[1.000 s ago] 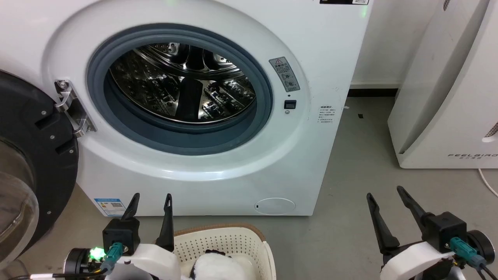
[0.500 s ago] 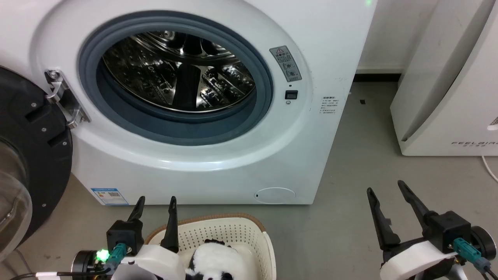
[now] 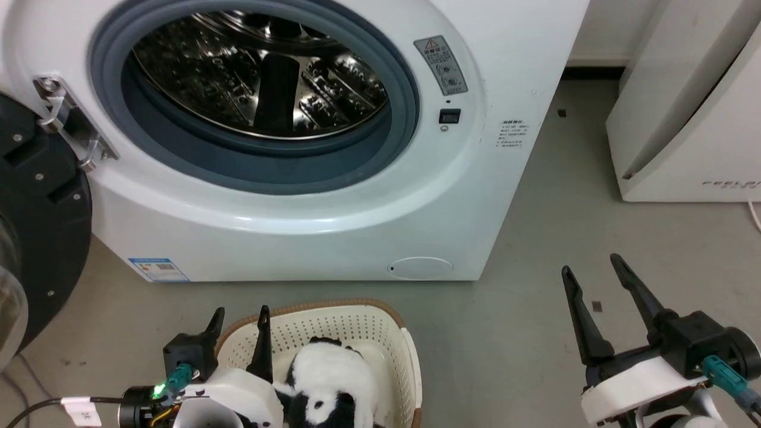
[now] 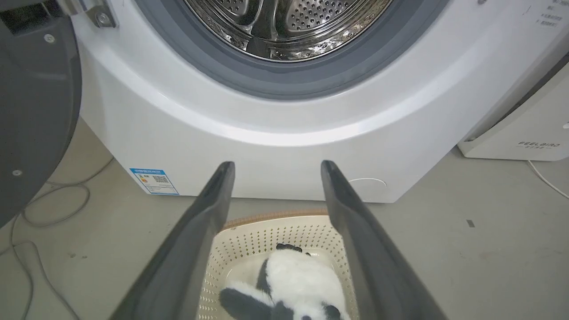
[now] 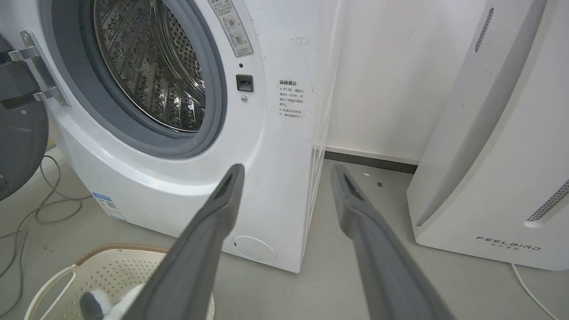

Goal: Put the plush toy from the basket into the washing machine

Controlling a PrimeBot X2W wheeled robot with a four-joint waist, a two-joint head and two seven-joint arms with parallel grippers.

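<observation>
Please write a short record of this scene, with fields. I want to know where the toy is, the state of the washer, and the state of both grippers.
plush toy: lies in the basket, not gripped
basket: on the floor, in front of the washing machine
washing machine: door swung open at the left; drum looks empty
left gripper: open, empty, near the basket's left rim
right gripper: open, empty, over bare floor
other: white FEELBIRD appliance at the right

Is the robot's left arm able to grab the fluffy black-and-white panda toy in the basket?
Probably yes. The open left gripper hovers close to the fluffy black-and-white panda plush, which lies uncovered in the cream perforated plastic basket, with nothing between them.
</observation>
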